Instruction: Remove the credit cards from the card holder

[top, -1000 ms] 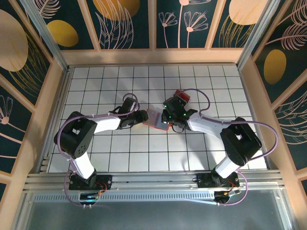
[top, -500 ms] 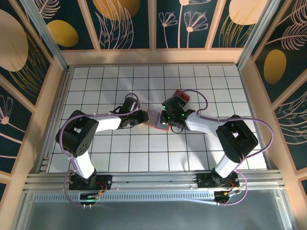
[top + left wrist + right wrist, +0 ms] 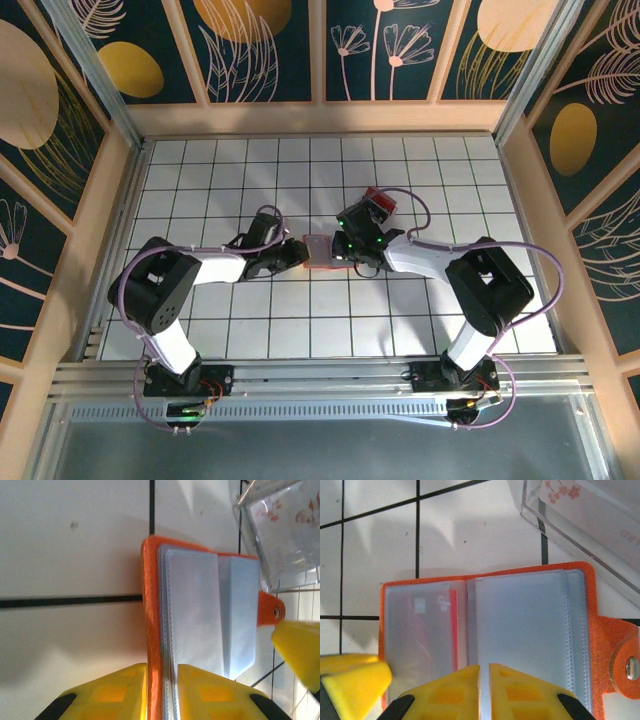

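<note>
White tiles [image 3: 250, 330] lie under the open card holder [image 3: 318, 250]. Left claw [image 3: 162, 672] pinches its orange edge; right claw [image 3: 484, 672] is over a clear page [image 3: 520, 615].

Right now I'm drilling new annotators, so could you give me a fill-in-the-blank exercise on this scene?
The card holder on the table is ___, not closed. Its rim is ___. One sleeve holds a ___ card. The left pincer clamps the ___.
Missing words: open; orange; red; card holder.
</note>
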You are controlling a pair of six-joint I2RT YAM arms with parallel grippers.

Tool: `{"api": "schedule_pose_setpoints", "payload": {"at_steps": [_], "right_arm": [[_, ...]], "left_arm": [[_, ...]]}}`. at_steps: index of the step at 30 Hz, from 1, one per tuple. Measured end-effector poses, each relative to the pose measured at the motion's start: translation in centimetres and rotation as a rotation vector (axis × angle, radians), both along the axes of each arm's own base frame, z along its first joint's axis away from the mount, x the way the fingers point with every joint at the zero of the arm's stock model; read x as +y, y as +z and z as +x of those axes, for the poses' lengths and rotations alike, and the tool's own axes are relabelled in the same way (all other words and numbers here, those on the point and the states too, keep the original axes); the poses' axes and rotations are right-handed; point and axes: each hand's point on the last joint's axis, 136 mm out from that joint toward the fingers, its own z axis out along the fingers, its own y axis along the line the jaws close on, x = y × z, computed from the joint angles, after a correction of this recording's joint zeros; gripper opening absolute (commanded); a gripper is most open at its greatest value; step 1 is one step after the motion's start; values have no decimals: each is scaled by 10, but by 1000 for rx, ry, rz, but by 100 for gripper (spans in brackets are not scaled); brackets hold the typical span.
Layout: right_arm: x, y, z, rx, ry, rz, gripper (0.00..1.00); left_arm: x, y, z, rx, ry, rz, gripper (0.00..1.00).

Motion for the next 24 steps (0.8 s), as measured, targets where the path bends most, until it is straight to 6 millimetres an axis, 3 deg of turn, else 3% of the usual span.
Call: {"api": "schedule_pose_setpoints", "payload": {"at_steps": [6, 12, 15, 20, 24], "right_arm": [[13, 3, -6, -21, 44, 7, 21], [30, 9, -14, -63, 112, -38, 29], [40, 13, -14, -90, 138, -62, 35], [54, 13, -12, -119, 172, -112, 43], [57, 0, -11, -112, 191, -170, 51]], "left_arm": [[7, 3, -13, 15, 28, -33, 30], [18, 22, -1, -51, 106, -12, 35], [32, 21, 3, -57, 162, 43, 35], [55, 10, 5, -34, 238, 135, 56], [65, 5, 5, -27, 262, 194, 62]]}}
